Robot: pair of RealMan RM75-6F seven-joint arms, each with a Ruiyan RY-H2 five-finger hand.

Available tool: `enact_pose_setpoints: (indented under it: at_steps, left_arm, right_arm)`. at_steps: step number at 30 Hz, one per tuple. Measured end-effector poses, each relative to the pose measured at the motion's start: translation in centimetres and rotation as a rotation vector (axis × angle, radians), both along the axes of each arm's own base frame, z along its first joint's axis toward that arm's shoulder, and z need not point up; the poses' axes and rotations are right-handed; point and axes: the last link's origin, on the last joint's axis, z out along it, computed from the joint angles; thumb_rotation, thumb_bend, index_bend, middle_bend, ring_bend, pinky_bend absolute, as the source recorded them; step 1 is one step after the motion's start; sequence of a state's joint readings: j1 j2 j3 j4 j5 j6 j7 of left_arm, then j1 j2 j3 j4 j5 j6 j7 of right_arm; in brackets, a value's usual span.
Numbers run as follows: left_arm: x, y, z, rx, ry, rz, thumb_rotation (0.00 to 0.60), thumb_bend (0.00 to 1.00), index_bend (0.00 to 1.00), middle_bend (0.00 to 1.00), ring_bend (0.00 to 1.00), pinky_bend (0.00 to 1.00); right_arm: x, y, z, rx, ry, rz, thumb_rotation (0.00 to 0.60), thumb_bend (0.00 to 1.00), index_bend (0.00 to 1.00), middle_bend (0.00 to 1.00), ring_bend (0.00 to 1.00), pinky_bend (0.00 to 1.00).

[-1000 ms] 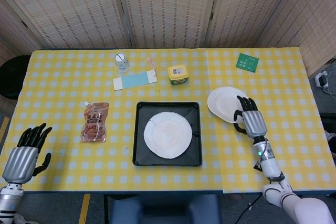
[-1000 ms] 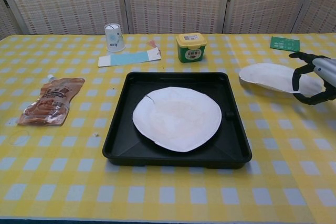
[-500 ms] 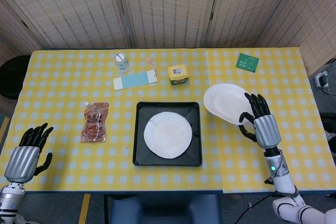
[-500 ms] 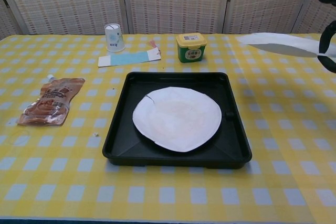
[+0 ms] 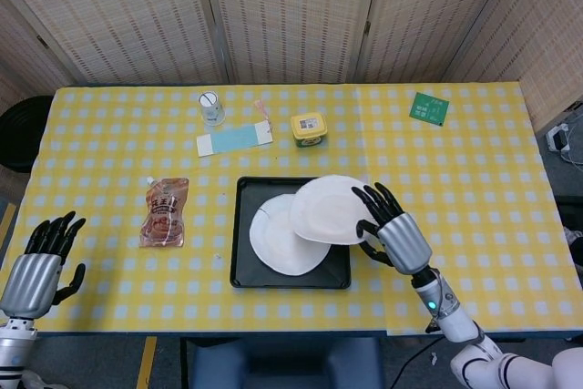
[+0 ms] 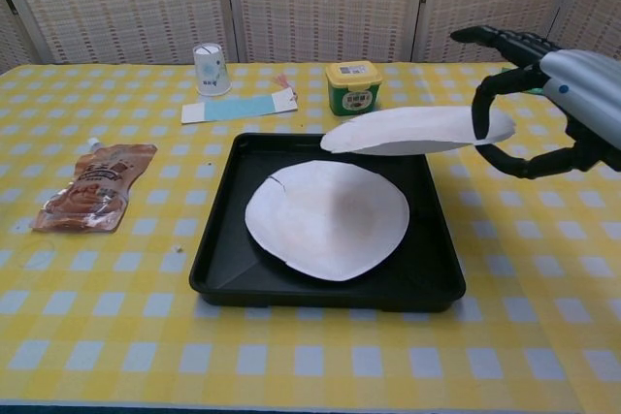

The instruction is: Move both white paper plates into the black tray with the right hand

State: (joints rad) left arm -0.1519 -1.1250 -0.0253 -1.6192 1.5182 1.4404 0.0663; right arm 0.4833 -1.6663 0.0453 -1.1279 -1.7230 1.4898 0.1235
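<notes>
One white paper plate lies flat inside the black tray at the table's front middle. My right hand pinches a second white paper plate by its right rim and holds it in the air over the tray's right half, above the first plate. My left hand hovers open by the front left corner of the table, holding nothing; only the head view shows it.
A brown sauce pouch lies left of the tray. Behind the tray stand a yellow-lidded green tub, a paper cup and a pale blue card. A green card lies far right.
My right hand has lifted the second plate off the table at the right and carried it left, so it now hangs over the tray. The left hand has stayed put.
</notes>
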Motion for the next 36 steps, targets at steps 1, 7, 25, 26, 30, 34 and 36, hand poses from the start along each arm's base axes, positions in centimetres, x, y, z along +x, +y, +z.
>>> enact_pose_setpoints:
  at_steps: [1, 7, 25, 26, 30, 34, 36]
  left_arm:
    - [0.0, 0.0, 0.1, 0.004, -0.003, 0.0, 0.6, 0.55, 0.0, 0.0, 0.0, 0.0]
    - [-0.1, -0.2, 0.8, 0.018, -0.022, 0.0, 0.6, 0.55, 0.0, 0.0, 0.0, 0.0]
    - [-0.5, -0.6, 2.4, 0.05, -0.048, 0.016, 0.6, 0.55, 0.0, 0.0, 0.0, 0.0]
    - [-0.5, -0.6, 2.4, 0.051, -0.046, 0.019, 0.6, 0.55, 0.0, 0.0, 0.0, 0.0]
    - [-0.6, -0.7, 2.6, 0.06, -0.047, 0.028, 0.6, 0.55, 0.0, 0.0, 0.0, 0.0]
    - [-0.7, -0.6, 2.6, 0.063, -0.048, 0.032, 0.6, 0.55, 0.0, 0.0, 0.0, 0.0]
    - [-0.6, -0.6, 2.5, 0.064, -0.05, 0.031, 0.6, 0.55, 0.01, 0.0, 0.0, 0.0]
  right_arm:
    - [0.4, -0.2, -0.4, 0.01, 0.002, 0.006, 0.6, 0.46, 0.65, 0.08, 0.05, 0.0]
    - [2.7, -1.1, -2.8, 0.048, -0.006, 0.019, 0.6, 0.46, 0.65, 0.08, 0.05, 0.0]
    - [5.4, -2.5, -7.3, 0.13, -0.029, 0.018, 0.6, 0.46, 0.65, 0.08, 0.05, 0.0]
    - [5.5, -2.6, -7.5, 0.136, -0.03, 0.016, 0.6, 0.46, 0.65, 0.08, 0.05, 0.0]
    - [5.5, -2.8, -8.0, 0.143, -0.026, 0.019, 0.6, 0.46, 0.62, 0.07, 0.05, 0.0]
    - [5.3, -2.8, -8.2, 0.148, 0.002, 0.024, 0.6, 0.46, 0.31, 0.01, 0.01, 0.0]
    - [5.1, -2.8, -8.1, 0.15, 0.026, 0.023, 0.6, 0.46, 0.14, 0.0, 0.0, 0.0]
